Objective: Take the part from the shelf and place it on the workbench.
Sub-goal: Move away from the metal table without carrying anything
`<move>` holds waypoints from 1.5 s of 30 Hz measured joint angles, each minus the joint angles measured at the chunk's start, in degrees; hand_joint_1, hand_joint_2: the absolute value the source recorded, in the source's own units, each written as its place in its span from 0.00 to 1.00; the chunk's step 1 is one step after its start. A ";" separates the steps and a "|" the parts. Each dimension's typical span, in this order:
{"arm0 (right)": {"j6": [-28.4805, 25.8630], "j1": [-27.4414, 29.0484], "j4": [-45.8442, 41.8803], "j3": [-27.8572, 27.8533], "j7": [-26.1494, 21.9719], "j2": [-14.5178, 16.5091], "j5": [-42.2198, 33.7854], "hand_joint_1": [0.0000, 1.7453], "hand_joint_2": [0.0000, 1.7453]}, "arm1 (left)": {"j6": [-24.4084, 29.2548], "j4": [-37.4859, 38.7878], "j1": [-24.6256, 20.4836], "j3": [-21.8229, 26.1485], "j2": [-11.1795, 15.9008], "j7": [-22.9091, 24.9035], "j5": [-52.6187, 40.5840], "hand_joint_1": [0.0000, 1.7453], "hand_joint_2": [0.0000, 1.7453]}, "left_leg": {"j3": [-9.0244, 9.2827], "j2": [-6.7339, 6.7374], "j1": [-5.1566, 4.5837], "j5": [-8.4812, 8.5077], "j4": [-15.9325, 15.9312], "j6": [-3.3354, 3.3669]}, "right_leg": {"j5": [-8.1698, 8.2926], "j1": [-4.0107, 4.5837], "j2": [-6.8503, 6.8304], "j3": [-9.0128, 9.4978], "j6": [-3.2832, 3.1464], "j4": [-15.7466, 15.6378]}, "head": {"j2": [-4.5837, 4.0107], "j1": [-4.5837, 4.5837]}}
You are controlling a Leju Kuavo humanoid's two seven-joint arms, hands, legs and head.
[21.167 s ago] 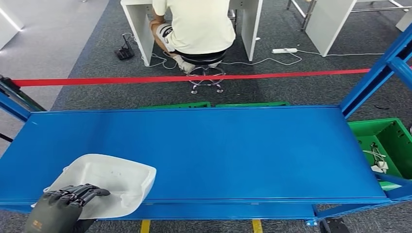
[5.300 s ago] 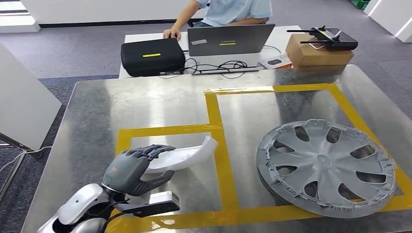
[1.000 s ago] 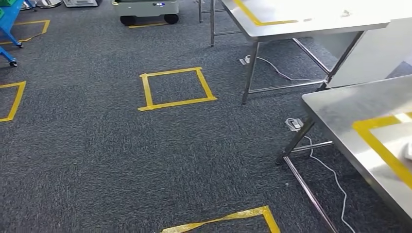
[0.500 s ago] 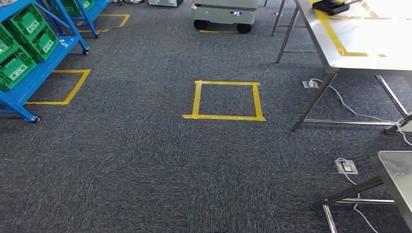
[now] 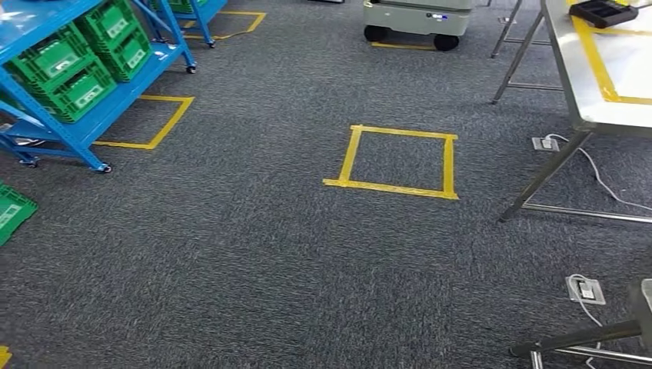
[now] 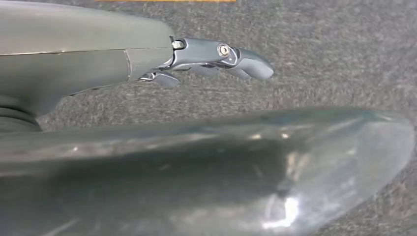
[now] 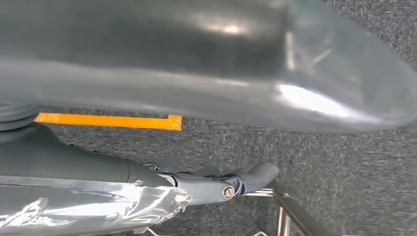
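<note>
Shelf (image 5: 69, 115) crates (image 5: 77, 69) — white labels unreadable — left hand (image 6: 147, 59) and right hand (image 7: 147, 182) fingers extended, holding nothing.

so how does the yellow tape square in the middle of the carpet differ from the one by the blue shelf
The middle tape square is fully in view, all sides visible, on open carpet. The tape square by the blue shelf runs under the shelf, so part is hidden. The middle one looks more nearly square, the shelf one wider. Both are yellow tape outlines on grey carpet.

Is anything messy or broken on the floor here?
Nothing looks broken or spilled. One green crate sits on the carpet away from the blue shelf, where the other crates are stacked. A white cable trails loosely across the floor under the metal table.
</note>
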 joint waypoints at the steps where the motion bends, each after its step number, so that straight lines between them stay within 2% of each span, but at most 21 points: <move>1: -0.25 -0.05 0.19 0.08 -0.06 0.00 -0.02 0.00 0.00 | -0.39 -0.40 0.21 0.08 -0.10 0.14 -0.23 0.00 0.00 | -0.25 -0.34 -0.07 0.22 -0.04 0.13 | 0.28 -0.07 -0.69 0.28 0.35 -0.22 | 0.00 -0.04; 2: -0.51 -0.06 0.32 0.22 -0.09 0.00 -0.15 0.00 0.00 | -1.02 -1.05 0.69 0.19 -0.22 0.48 -0.53 0.00 0.00 | -0.45 -0.97 -0.08 1.21 -0.16 0.41 | 0.53 -0.16 -1.22 0.51 0.74 -0.46 | 0.00 -0.09; 4: -1.15 0.09 0.43 0.63 0.08 0.00 -0.73 0.00 0.00 | -2.84 -3.09 2.19 0.47 -0.51 1.66 -1.27 0.00 0.00 | -1.06 -2.24 0.15 3.10 -0.43 1.15 | -0.98 -0.34 0.43 0.55 1.54 0.32 | 0.00 -0.02; 7: -2.56 1.04 0.43 1.29 0.80 0.00 -1.88 0.00 0.00 | -5.26 -6.21 3.59 1.10 -1.11 2.23 -3.10 0.00 0.00 | -2.93 -4.40 0.33 4.99 -0.54 1.84 | -8.96 -0.37 5.02 -1.24 2.11 9.04 | 0.00 0.14; 9: -3.50 1.42 0.43 1.81 1.17 0.00 -2.55 0.00 0.00 | -6.16 -7.32 3.79 1.83 -1.58 1.77 -4.48 0.00 0.00 | -4.37 -5.93 0.20 6.13 -0.48 1.86 | -12.04 -0.30 5.68 -1.34 2.07 14.21 | 0.00 0.12; 11: -4.40 1.57 0.41 2.37 1.42 0.00 -3.13 0.00 0.00 | -6.63 -7.92 3.96 2.57 -1.90 1.24 -5.54 0.00 0.00 | -5.60 -7.40 0.22 7.15 -0.41 1.54 | -10.80 -0.38 5.96 2.52 1.93 11.20 | 0.00 0.11; 14: -5.25 1.79 0.32 3.29 1.67 0.00 -3.75 0.00 0.00 | -7.05 -8.80 4.16 3.26 -2.24 0.76 -6.52 0.00 0.00 | -6.82 -9.58 0.28 8.49 -0.14 0.54 | -8.99 -0.82 9.62 11.34 1.66 -0.69 | 0.00 0.05; 16: -5.41 1.92 0.27 3.75 1.75 0.00 -3.88 0.00 0.00 | -7.18 -9.34 4.21 3.54 -2.39 0.68 -6.79 0.00 0.00 | -7.30 -10.75 0.25 9.26 -0.02 -0.12 | -9.20 -0.72 10.93 12.47 1.07 -2.80 | 0.00 -0.09; 19: -5.59 2.08 0.12 4.15 1.81 0.00 -3.92 0.00 0.00 | -7.25 -9.51 4.49 3.99 -2.62 0.67 -6.88 0.00 0.00 | -8.42 -10.39 0.57 8.63 0.89 -0.81 | -8.37 -0.54 8.67 11.17 -0.46 -2.95 | 0.00 -0.26; 23: -5.77 2.72 -0.03 4.34 1.88 0.00 -4.00 0.00 0.00 | -7.45 -9.90 4.46 4.27 -2.74 0.50 -7.44 0.00 0.00 | -12.16 -5.93 0.64 -1.56 13.14 -1.30 | -6.37 -0.20 4.69 8.53 -1.56 -3.00 | -0.01 -0.53; 25: -5.80 2.92 -0.16 4.38 2.13 0.00 -4.19 0.00 0.00 | -7.68 -10.08 4.54 4.29 -2.74 0.24 -8.05 0.00 0.00 | -11.81 -5.65 0.66 -1.98 16.97 -1.50 | -5.44 -0.12 2.69 7.19 -1.44 -2.93 | -0.01 -0.51; 28: -5.18 3.56 -0.84 4.52 2.73 0.00 -4.51 0.00 0.00 | -8.02 -10.82 4.97 4.30 -2.75 0.03 -8.68 0.00 0.00 | -4.19 -3.55 0.69 2.37 8.63 -1.70 | -4.28 -0.10 0.24 6.09 -0.91 -2.74 | -0.02 -0.53; 30: -4.27 3.99 -1.27 4.56 2.89 0.00 -4.35 0.00 0.00 | -8.26 -11.49 5.11 4.28 -2.79 -0.02 -9.15 0.00 0.00 | 1.18 -1.29 0.60 2.91 0.60 -1.34 | -3.58 0.07 -1.02 5.77 -0.28 -2.32 | -0.02 -0.56; 33: -3.57 4.19 -1.64 4.45 2.82 0.00 -4.32 0.00 0.00 | -8.34 -12.20 5.78 4.25 -2.99 -0.05 -9.49 0.00 0.00 | 1.94 -1.72 0.44 2.69 -2.55 -0.14 | -2.66 -0.01 -2.49 5.37 0.78 -1.96 | -0.02 -0.52; 35: -3.93 4.40 -1.98 4.54 2.87 0.00 -4.57 0.00 0.00 | -8.35 -12.64 6.43 4.27 -3.11 0.01 -9.53 0.00 0.00 | 0.99 -2.69 0.52 3.58 -2.54 0.84 | -4.80 -0.32 0.14 4.69 1.46 -0.22 | -0.02 -0.48; 37: -3.92 4.89 -2.22 4.62 2.95 0.00 -4.44 0.00 0.00 | -8.36 -13.20 6.66 4.14 -3.20 0.07 -9.64 0.00 0.00 | -0.30 -3.85 0.46 4.70 -2.54 1.58 | -9.94 -0.33 4.12 2.86 1.79 5.89 | -0.02 -0.44; 39: -3.30 5.18 -2.26 4.55 2.91 0.00 -4.13 0.00 0.00 | -8.50 -13.64 6.80 3.87 -3.25 0.14 -9.73 0.00 0.00 | -1.78 -5.26 0.21 5.77 -2.52 1.87 | -13.19 -0.03 5.49 1.27 1.58 12.81 | -0.02 -0.42; 40: -2.90 5.18 -2.26 4.49 2.86 0.00 -4.01 0.00 0.00 | -8.77 -13.85 6.96 3.79 -3.27 0.24 -9.66 0.00 0.00 | -2.45 -5.99 0.08 6.14 -2.53 1.92 | -12.84 0.13 5.62 1.41 1.36 14.18 | -0.02 -0.44; 41: -2.47 5.19 -2.27 4.42 2.81 0.00 -3.89 0.00 0.00 | -9.22 -14.12 7.19 3.74 -3.27 0.43 -9.46 0.00 0.00 | -3.05 -6.76 -0.02 6.43 -2.53 1.95 | -11.35 0.28 5.76 2.64 1.06 13.29 | -0.02 -0.44; 43: -1.78 5.25 -2.36 4.31 2.71 0.00 -3.74 0.00 0.00 | -10.31 -14.82 7.74 3.65 -3.27 0.86 -8.80 0.00 0.00 | -3.84 -8.24 -0.15 6.81 -2.47 1.89 | -8.34 0.44 7.36 8.10 0.34 5.77 | -0.02 -0.45; 45: -1.30 5.33 -2.53 4.22 2.59 0.00 -3.64 0.00 0.00 | -10.90 -15.61 8.23 3.47 -3.26 1.24 -8.06 0.00 0.00 | -4.32 -9.53 -0.41 7.09 -1.97 1.62 | -8.63 0.34 9.64 13.80 -0.12 -2.58 | -0.02 -0.46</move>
